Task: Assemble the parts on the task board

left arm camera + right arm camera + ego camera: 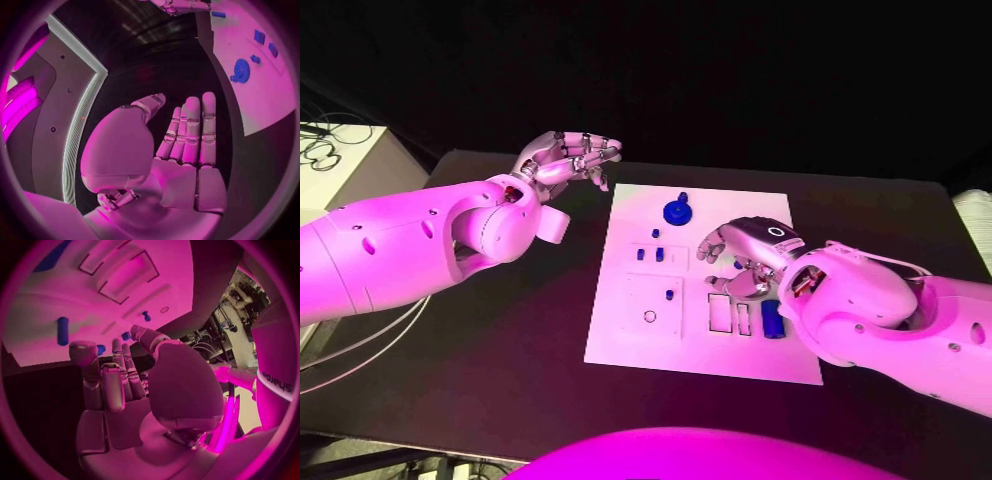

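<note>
The white task board point(625, 335) lies in the middle of the black table. A round blue toothed piece point(678, 211) sits at its far end, small blue pieces point(651, 254) stand below it, and a blue cylinder point(772, 318) lies near the right edge. My right hand point(740, 262) hovers over the board's right middle with fingers apart and nothing in it. In the right wrist view its fingertips point(119, 347) lie close to two small blue pieces point(100, 349). My left hand point(571, 158) hangs off the board's far left corner; its fingers point(190, 130) are straight and the palm is bare.
Two rectangular recesses point(730, 314) lie beside the cylinder, and a small ring point(651, 316) marks the board's left half. A pale cabinet with cables point(336, 160) stands at the table's far left. Bare black table point(488, 370) surrounds the board.
</note>
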